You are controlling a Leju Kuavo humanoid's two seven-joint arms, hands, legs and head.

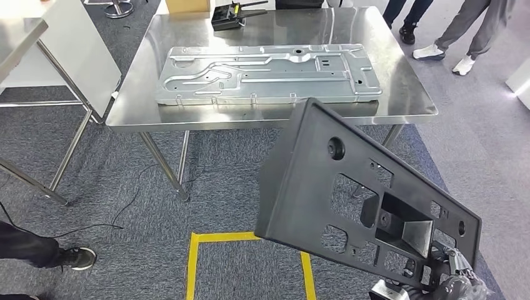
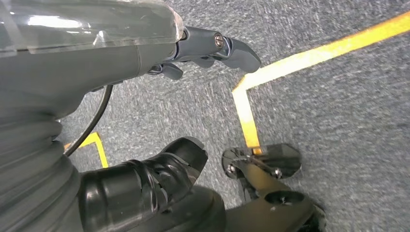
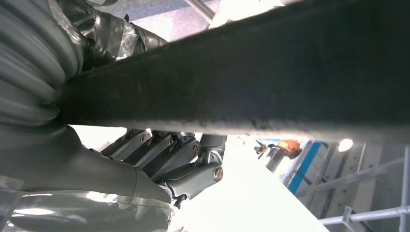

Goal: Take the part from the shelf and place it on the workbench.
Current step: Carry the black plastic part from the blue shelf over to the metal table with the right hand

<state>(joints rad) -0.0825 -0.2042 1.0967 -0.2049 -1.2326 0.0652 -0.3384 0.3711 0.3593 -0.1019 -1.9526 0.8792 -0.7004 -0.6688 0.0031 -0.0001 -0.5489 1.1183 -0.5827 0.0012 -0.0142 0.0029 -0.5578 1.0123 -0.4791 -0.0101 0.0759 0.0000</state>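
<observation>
From the head view I see my right hand (image 1: pixel 451 278) at the lower right, gripping the black plastic part (image 1: pixel 350 187) by its lower end. The part is a long flat panel with cut-out holes and a boxy pocket near the held end; it tilts up and to the left, its upper end reaching over the front edge of the workbench (image 1: pixel 400 87) as I see it, though it is held in the air and touches nothing there. In the right wrist view the part (image 3: pixel 270 77) crosses the picture as a dark bar, and the fingers (image 3: pixel 169 154) lie close together, curled along one side of it with the thumb on the other side, so the hand clamps the panel between them.

The workbench is a steel table standing on grey carpet. A large pressed metal sheet (image 1: pixel 269 74) lies flat across most of its top, and a small black device (image 1: pixel 226 17) sits at the far edge. Yellow tape (image 1: pixel 250 237) marks a square on the carpet in front of the table.

My left hand (image 2: pixel 145 121) hangs low over the carpet, by a corner of yellow tape. It holds nothing; the fingers (image 2: pixel 227 48) are extended and well apart from the thumb.

Legs and shoes of people (image 1: pixel 465 34) stand beyond the table at the upper right, and another shoe (image 1: pixel 75 257) is at the lower left.
</observation>
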